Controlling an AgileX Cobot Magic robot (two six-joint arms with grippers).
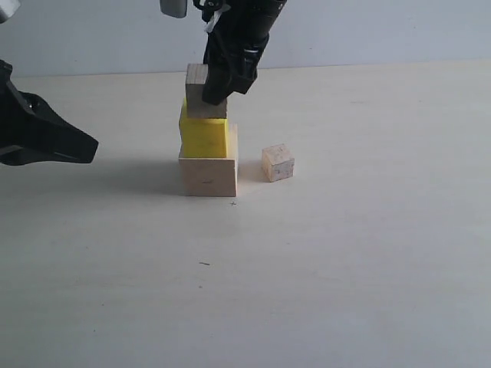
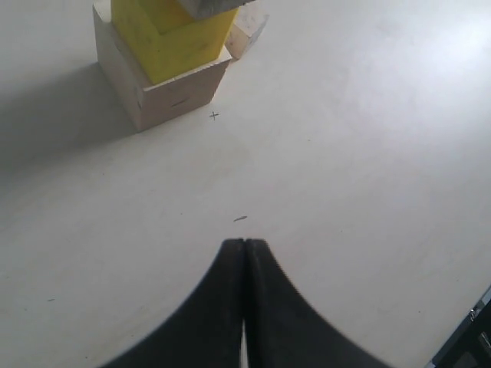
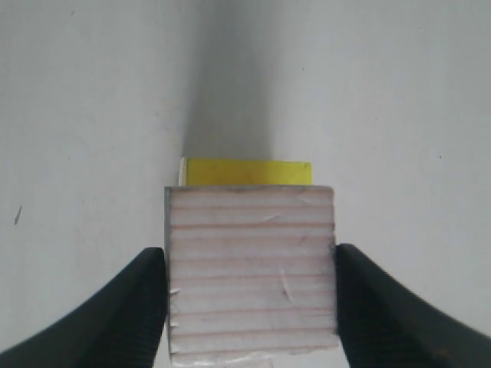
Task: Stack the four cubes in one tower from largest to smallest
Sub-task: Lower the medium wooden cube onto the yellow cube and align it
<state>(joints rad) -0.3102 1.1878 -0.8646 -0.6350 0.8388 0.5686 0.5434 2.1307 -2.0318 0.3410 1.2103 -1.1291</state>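
Nearest on the pale tabletop (image 1: 322,307) lies a short dark dash mark (image 1: 204,264), at 6 o'clock from the stack. Farther in, a tiny cross mark (image 1: 233,203) sits just off the near right corner of the large wooden cube (image 1: 209,176). This cube stands flat on the tabletop as the base of the stack.

On it rests the yellow cube (image 1: 204,139), set toward the 9 o'clock side, so a narrow strip of bare wood shows along the base's 3 o'clock edge. Above the yellow one is the medium wooden cube (image 1: 201,98), its underside level with the yellow top face. Whether it bears fully on that face or hangs just above it cannot be told.

The right gripper (image 3: 252,264) reaches in from 12 o'clock and is clamped on this cube, with a black finger (image 3: 134,307) pressed against each of two opposite sides. In the right wrist view the cube's striped grain fills the gap between the fingers, and a band of yellow shows beyond it.

The small wooden cube (image 1: 277,162) stands alone on the tabletop at 3 o'clock from the base, near it but not touching.

At 9 o'clock, well apart from the stack, the left gripper (image 1: 90,147) hangs high over the tabletop. Its fingers are pressed together with nothing between them. A light wall (image 1: 383,31) closes the far side.
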